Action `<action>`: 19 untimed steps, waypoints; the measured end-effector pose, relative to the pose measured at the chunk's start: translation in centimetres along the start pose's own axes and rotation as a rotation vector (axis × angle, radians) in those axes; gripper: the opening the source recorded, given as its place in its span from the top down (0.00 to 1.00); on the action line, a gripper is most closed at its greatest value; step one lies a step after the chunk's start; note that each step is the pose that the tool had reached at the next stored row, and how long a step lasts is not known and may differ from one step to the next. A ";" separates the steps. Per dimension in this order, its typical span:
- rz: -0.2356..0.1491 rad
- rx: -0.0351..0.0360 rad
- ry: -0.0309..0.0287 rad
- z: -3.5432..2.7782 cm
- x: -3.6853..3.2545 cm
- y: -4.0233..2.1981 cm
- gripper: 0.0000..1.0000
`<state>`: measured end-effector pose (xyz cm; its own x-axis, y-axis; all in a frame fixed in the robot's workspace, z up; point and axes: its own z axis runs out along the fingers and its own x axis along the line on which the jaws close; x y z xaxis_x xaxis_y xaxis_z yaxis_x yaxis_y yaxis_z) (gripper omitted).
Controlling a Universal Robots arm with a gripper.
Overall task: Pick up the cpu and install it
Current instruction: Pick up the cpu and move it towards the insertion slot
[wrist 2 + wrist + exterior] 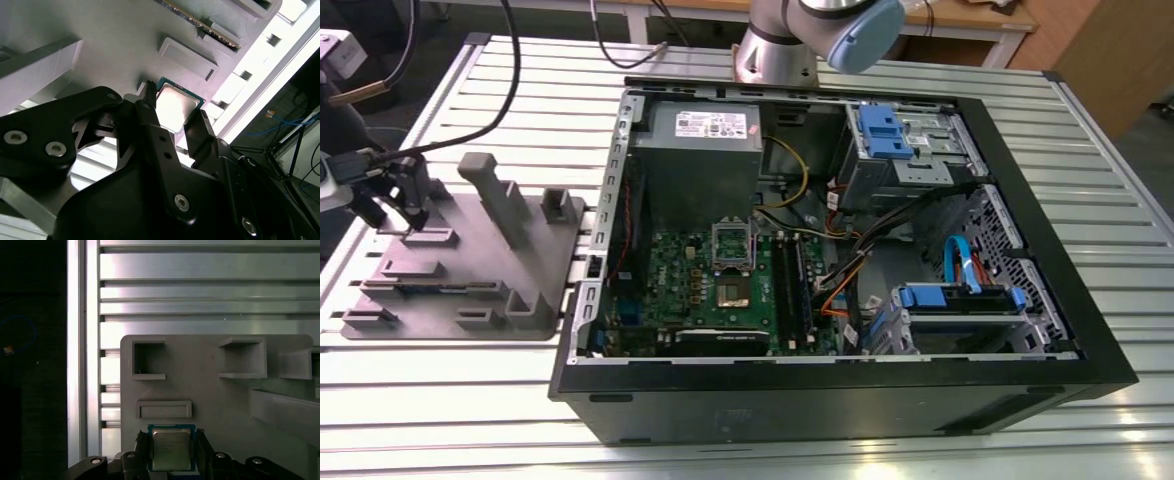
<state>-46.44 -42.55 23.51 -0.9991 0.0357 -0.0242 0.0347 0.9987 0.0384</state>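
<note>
The cpu (171,447), a small square chip with a pale metal top and a green rim, is held above the grey fixture (215,405). In both wrist views my gripper (171,452) straddles it, one black finger (141,452) pressed against each of two opposite edges. In the second wrist view the cpu (175,105) shows between the fingertips (197,125) of the gripper (172,114). In the exterior view my gripper (390,212) hangs over the far left corner of the fixture (467,270). The metal-framed socket (731,290) sits on the green motherboard inside the open computer case (841,400).
The fixture carries tall upright posts (500,205) and raised blocks close to my gripper. Inside the case are a grey power supply (700,130), blue drive brackets (881,130) and loose cables (854,270). The slatted aluminium table (1107,190) lies around both.
</note>
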 end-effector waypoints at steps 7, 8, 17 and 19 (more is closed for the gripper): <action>0.000 -0.0002 -0.0003 -0.66 -0.02 0.03 0.53; 0.000 -0.0001 -0.0001 -0.68 -0.02 0.03 0.53; 0.000 -0.0001 -0.0002 -0.72 -0.02 0.03 0.53; 0.000 0.0002 0.0003 -0.86 -0.02 0.03 0.53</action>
<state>-46.44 -42.55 24.38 -0.9991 0.0357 -0.0239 0.0348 0.9987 0.0382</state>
